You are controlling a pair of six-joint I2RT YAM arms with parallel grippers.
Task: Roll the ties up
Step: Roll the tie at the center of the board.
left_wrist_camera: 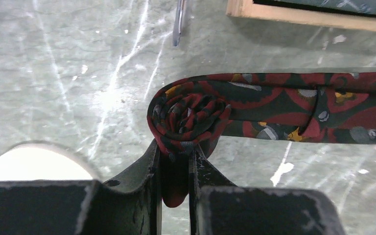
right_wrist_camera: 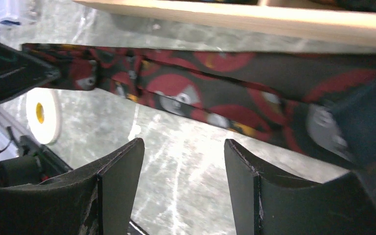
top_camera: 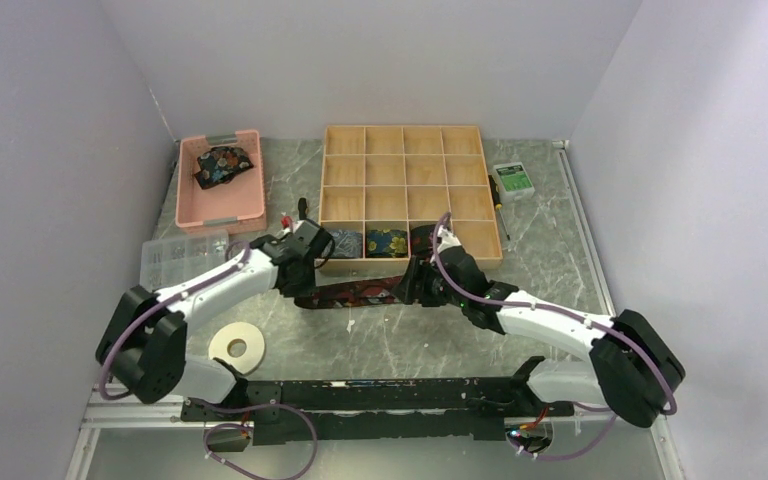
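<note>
A black and red floral tie [top_camera: 355, 291] lies stretched on the table in front of the wooden tray [top_camera: 460, 257]. My left gripper [left_wrist_camera: 175, 152] is shut on its coiled end [left_wrist_camera: 188, 117], a small roll started at the tie's left end. The rest of the strip [left_wrist_camera: 318, 105] runs off to the right. My right gripper [right_wrist_camera: 183, 159] is open and empty, just beside the strip [right_wrist_camera: 196, 93], near its right end. Three rolled ties [top_camera: 385, 242] sit in the tray's front compartments. Another dark floral tie [top_camera: 223, 165] lies in the pink bin [top_camera: 250, 205].
A white tape roll [top_camera: 237, 347] lies near the left arm's base, and shows in the right wrist view [right_wrist_camera: 43, 115]. A clear plastic parts box [top_camera: 175, 255] sits left of the tray. A green box [top_camera: 512, 178] and a screwdriver [top_camera: 499, 210] lie at the tray's right.
</note>
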